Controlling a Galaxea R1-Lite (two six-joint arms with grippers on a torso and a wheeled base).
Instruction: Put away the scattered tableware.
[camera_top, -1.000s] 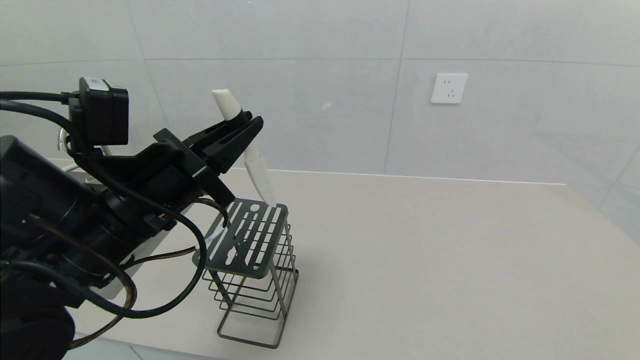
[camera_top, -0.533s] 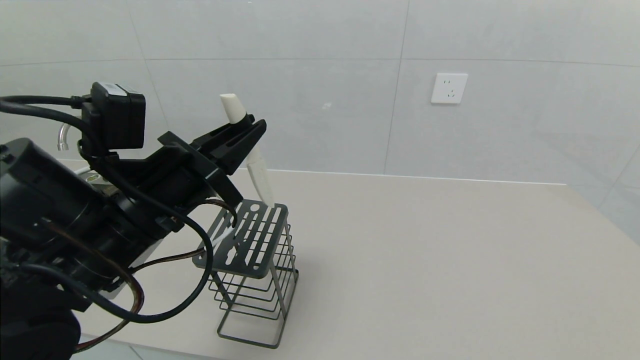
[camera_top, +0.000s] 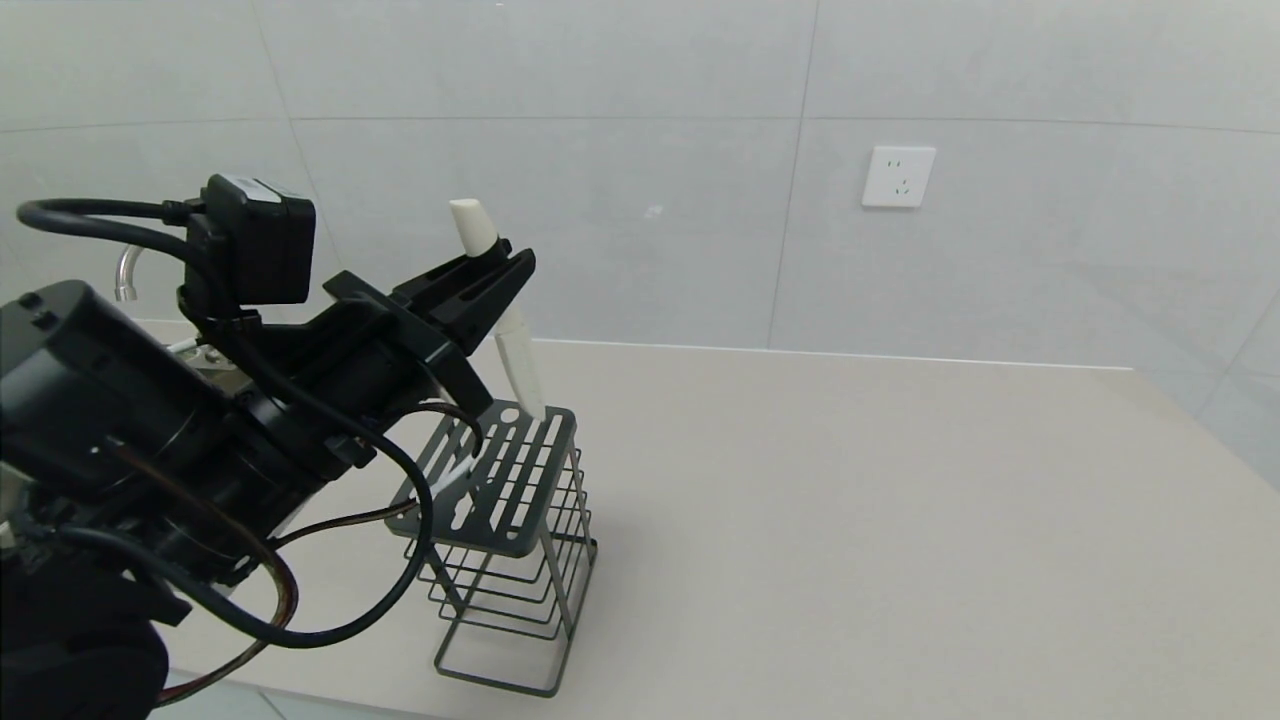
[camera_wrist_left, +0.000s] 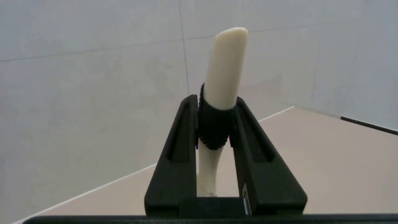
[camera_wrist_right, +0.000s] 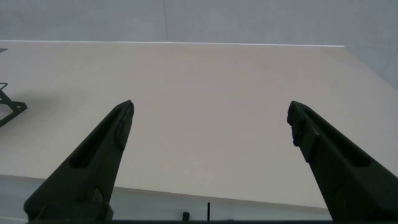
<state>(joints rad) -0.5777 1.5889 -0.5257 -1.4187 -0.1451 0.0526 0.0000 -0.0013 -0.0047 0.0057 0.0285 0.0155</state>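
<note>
My left gripper (camera_top: 500, 272) is shut on a white knife (camera_top: 519, 352), held nearly upright with its cream handle (camera_top: 472, 224) up and its blade tip just above the far edge of the rack's top. The dark wire knife rack (camera_top: 505, 540) stands on the beige counter, its slotted top plate (camera_top: 490, 478) tilted. In the left wrist view the handle (camera_wrist_left: 224, 68) rises between my gripper's fingers (camera_wrist_left: 183, 146). My right gripper (camera_wrist_right: 208, 140) hangs open over bare counter (camera_wrist_right: 205, 93).
A curved faucet (camera_top: 124, 272) and a sink edge lie behind my left arm at the counter's left. A wall socket (camera_top: 898, 176) is on the tiled wall. The counter (camera_top: 850, 520) stretches wide to the right of the rack, ending at a front edge.
My left gripper has lowered with the knife and shifted slightly right, and the blade tip is still just above the rack's top plate. The right gripper's earlier state is not shown.
</note>
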